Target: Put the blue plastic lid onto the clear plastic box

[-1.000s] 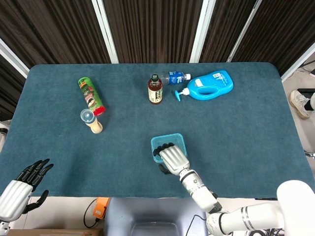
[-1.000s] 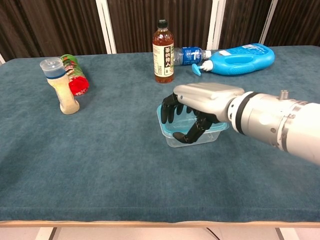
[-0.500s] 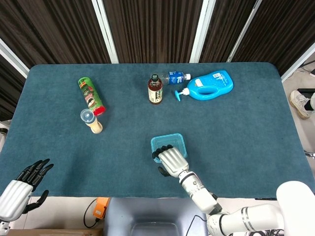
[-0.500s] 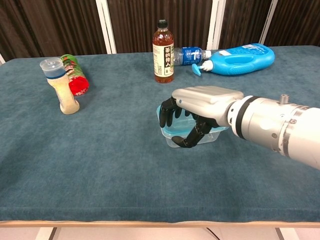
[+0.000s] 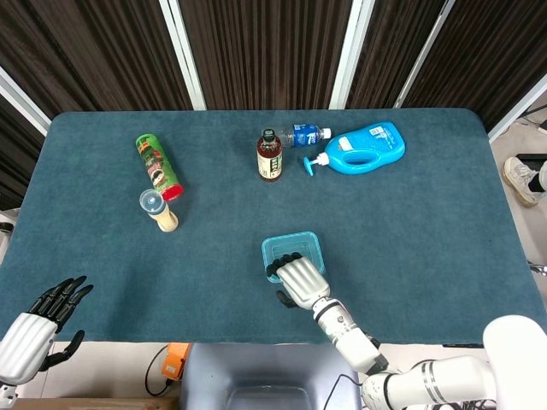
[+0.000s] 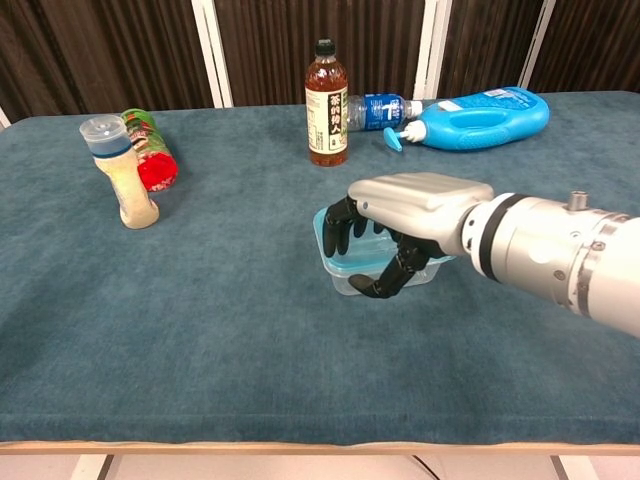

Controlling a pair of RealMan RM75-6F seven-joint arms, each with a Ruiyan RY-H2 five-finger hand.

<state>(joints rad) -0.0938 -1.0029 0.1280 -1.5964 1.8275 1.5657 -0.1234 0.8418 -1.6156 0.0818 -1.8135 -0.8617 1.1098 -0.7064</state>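
The clear plastic box (image 5: 291, 254) (image 6: 346, 283) stands on the blue-green table, near the front edge at the middle. The blue lid (image 5: 295, 246) (image 6: 362, 263) lies on top of it. My right hand (image 5: 301, 280) (image 6: 402, 213) covers the box's near side: its dark fingers (image 6: 338, 227) curl down over the lid's left edge, and the thumb lies against the box's front wall. Much of the lid is hidden under the palm. My left hand (image 5: 40, 328) hangs off the table's front left corner with its fingers spread and nothing in it.
At the back stand a brown tea bottle (image 5: 270, 156) (image 6: 326, 104), a lying water bottle (image 5: 308, 134) (image 6: 375, 110) and a blue detergent jug (image 5: 367, 147) (image 6: 480, 115). On the left are a green chip can (image 5: 157, 166) (image 6: 148, 150) and a seasoning shaker (image 5: 158, 210) (image 6: 120, 172).
My right hand has slid a little toward the table's front edge over the lid, fingers still curled on it. The box, lid and left hand have not moved.
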